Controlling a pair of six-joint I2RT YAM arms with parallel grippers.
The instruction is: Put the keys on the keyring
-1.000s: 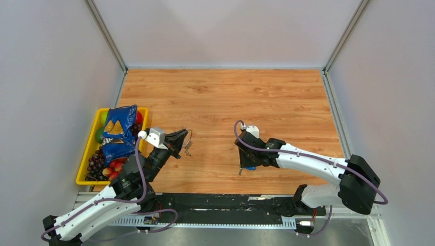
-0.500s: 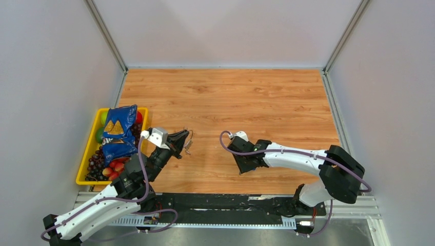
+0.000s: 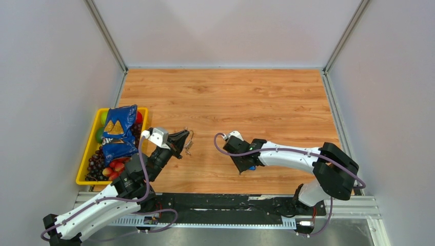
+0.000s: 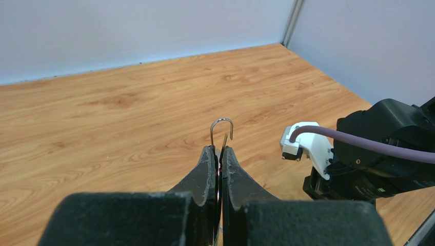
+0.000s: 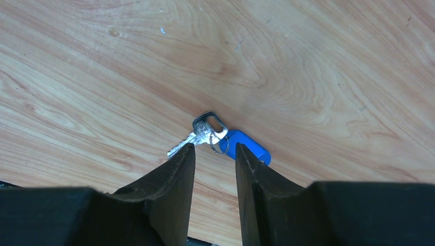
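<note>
The left end effector [image 4: 219, 149] is clenched on the keyring [image 4: 221, 119], whose wire shows above the fingertips as a narrow hook pointing across the desk [image 3: 231, 97] toward the other arm. To the right, the right end effector [image 5: 214, 154] hangs released and empty, its jaws apart and aimed down at a silver key [image 5: 204, 128] lying flat on the wood just beyond the fingertips. The key's long axis slants across the jaw gap, with its blade tip near one finger. A small link joins its head to a blue plastic piece [image 5: 250, 147], perhaps a tag or another key's head. The right arm is plainly the nearer one. The overhead view gives the spacing between the arms but hides the key; only the right wrist view shows how it lies.
</note>
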